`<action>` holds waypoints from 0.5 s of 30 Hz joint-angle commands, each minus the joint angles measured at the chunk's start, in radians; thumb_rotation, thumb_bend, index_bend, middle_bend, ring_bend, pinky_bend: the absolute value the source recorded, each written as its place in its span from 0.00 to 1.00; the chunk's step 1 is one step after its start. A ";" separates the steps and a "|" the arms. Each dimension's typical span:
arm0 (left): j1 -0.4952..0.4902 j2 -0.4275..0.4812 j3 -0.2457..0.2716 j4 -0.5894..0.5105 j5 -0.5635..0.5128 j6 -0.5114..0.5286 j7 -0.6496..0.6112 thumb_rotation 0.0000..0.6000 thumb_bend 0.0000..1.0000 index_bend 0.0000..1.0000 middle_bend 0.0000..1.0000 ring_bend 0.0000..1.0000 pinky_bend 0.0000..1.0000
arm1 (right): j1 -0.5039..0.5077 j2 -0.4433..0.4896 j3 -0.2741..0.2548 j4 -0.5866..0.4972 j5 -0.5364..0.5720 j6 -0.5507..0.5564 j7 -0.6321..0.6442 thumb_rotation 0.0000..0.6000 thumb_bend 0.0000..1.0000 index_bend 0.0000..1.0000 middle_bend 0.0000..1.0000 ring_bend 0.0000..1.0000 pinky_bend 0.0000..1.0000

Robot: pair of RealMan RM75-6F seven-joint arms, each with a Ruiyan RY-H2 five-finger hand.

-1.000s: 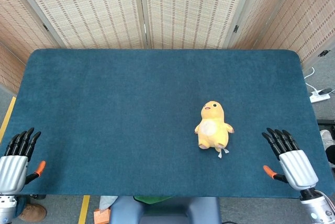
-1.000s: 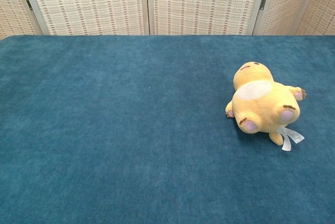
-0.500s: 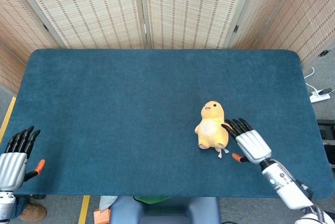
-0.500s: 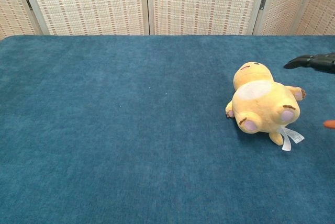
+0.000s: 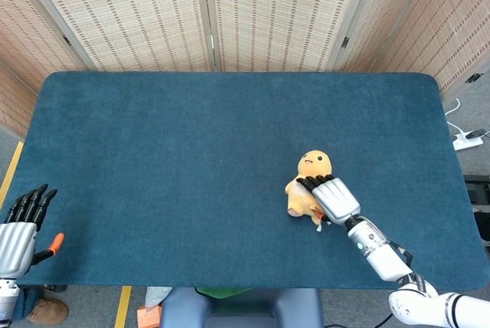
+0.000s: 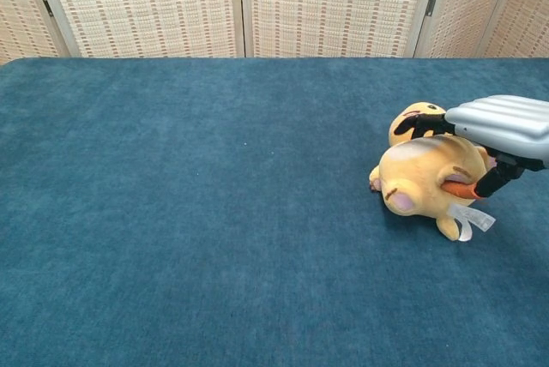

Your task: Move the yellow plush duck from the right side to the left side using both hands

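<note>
Since half a second earlier, the right hand (image 5: 328,197) had slid from just right of the yellow plush duck (image 5: 309,184) onto the toy's belly, and the duck had tipped slightly.

From the head view, the duck lay on its back right of centre on the blue table (image 5: 191,159), head toward the top of the frame. The right hand's silver back covered the lower right of its body, dark fingers (image 5: 306,185) reaching up across the belly toward the face. Whether those fingers were truly closed around the plush or only pressing on it could not be told. The left hand (image 5: 19,224) sat at the lower left corner of the frame, above the table's near left corner, fingers straight and slightly fanned, holding nothing.

From the chest view, the duck (image 6: 420,180) lay at the right of the frame, feet toward the camera, a white tag trailing at its lower right. The right hand (image 6: 493,131) came in from the right edge and rested over the toy's top, black fingertips (image 6: 425,123) touching the head and an orange-tipped thumb pushed against the flank. The left hand did not show here.
</note>
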 commanded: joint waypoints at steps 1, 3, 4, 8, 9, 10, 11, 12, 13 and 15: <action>0.000 0.001 0.000 -0.002 -0.001 -0.001 0.000 1.00 0.34 0.00 0.00 0.00 0.09 | -0.015 -0.038 -0.026 0.022 -0.143 0.127 0.057 1.00 0.62 0.52 0.77 0.66 0.92; -0.001 0.003 0.001 -0.005 -0.001 -0.002 0.000 1.00 0.34 0.00 0.00 0.00 0.09 | -0.012 -0.044 -0.041 0.024 -0.233 0.188 0.107 1.00 0.65 0.56 0.79 0.68 0.94; -0.001 0.003 0.001 -0.006 -0.001 -0.004 0.001 1.00 0.34 0.00 0.00 0.00 0.09 | -0.006 -0.050 -0.049 0.024 -0.291 0.227 0.141 1.00 0.65 0.56 0.79 0.68 0.94; -0.003 0.007 0.003 -0.008 -0.001 -0.010 -0.005 1.00 0.34 0.00 0.00 0.00 0.10 | 0.038 -0.083 -0.053 0.010 -0.427 0.288 0.172 1.00 0.65 0.56 0.80 0.68 0.94; -0.004 0.008 0.003 -0.009 -0.001 -0.011 -0.007 1.00 0.34 0.00 0.00 0.00 0.10 | 0.050 -0.093 -0.049 0.005 -0.440 0.285 0.165 1.00 0.65 0.56 0.80 0.68 0.94; -0.004 0.009 0.003 -0.010 -0.001 -0.012 -0.009 1.00 0.34 0.00 0.00 0.00 0.10 | 0.064 -0.105 -0.045 -0.003 -0.452 0.279 0.155 1.00 0.65 0.56 0.80 0.68 0.94; -0.004 0.011 0.004 -0.010 -0.001 -0.013 -0.010 1.00 0.34 0.00 0.00 0.00 0.10 | 0.090 -0.128 -0.037 -0.013 -0.469 0.261 0.143 1.00 0.65 0.56 0.80 0.68 0.95; -0.003 0.013 0.005 -0.011 0.000 -0.013 -0.012 1.00 0.34 0.00 0.00 0.00 0.10 | 0.110 -0.149 -0.031 -0.015 -0.475 0.240 0.133 1.00 0.65 0.56 0.80 0.68 0.95; -0.003 0.014 0.007 -0.012 0.002 -0.013 -0.017 1.00 0.34 0.00 0.00 0.00 0.10 | 0.135 -0.177 -0.022 -0.011 -0.478 0.212 0.120 1.00 0.65 0.56 0.80 0.68 0.95; -0.002 0.019 0.008 -0.012 0.005 -0.011 -0.025 1.00 0.34 0.00 0.00 0.00 0.10 | 0.166 -0.223 -0.009 0.004 -0.467 0.170 0.098 1.00 0.65 0.56 0.80 0.68 0.95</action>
